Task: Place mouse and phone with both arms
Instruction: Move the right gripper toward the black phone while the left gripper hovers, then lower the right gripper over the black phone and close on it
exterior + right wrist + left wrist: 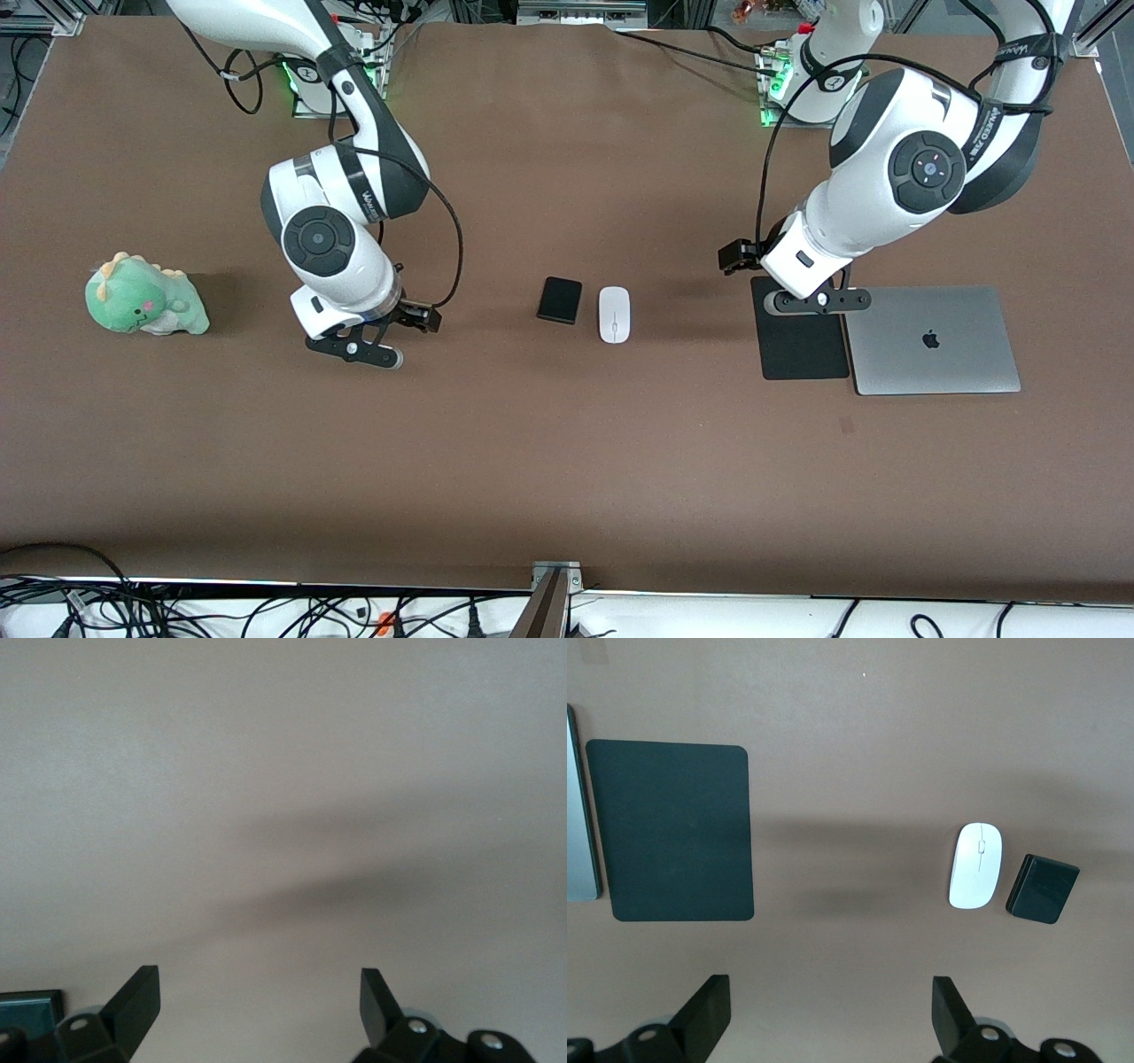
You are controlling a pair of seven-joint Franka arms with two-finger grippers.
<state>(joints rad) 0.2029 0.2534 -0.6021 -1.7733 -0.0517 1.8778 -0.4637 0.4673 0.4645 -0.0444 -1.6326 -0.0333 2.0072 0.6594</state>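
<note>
The black phone (560, 300) and the white mouse (614, 314) lie side by side at the table's middle, the phone toward the right arm's end. My left gripper (813, 301) is open and empty over the edge of the black mat (802, 341). Its wrist view shows the mouse (976, 865), the phone (1044, 889) and its open gripper (830, 1010). My right gripper (356, 346) is open and empty over bare table between the phone and a plush toy. The right wrist view shows the open gripper (259, 997) over bare table and a dark corner (31, 1001) I cannot identify.
A closed silver laptop (932, 339) lies beside the black mat at the left arm's end; the mat (671, 831) and the laptop's edge (580, 806) show in the left wrist view. A green dinosaur plush (143, 295) sits at the right arm's end. The brown table (567, 461) is bare nearer the front camera.
</note>
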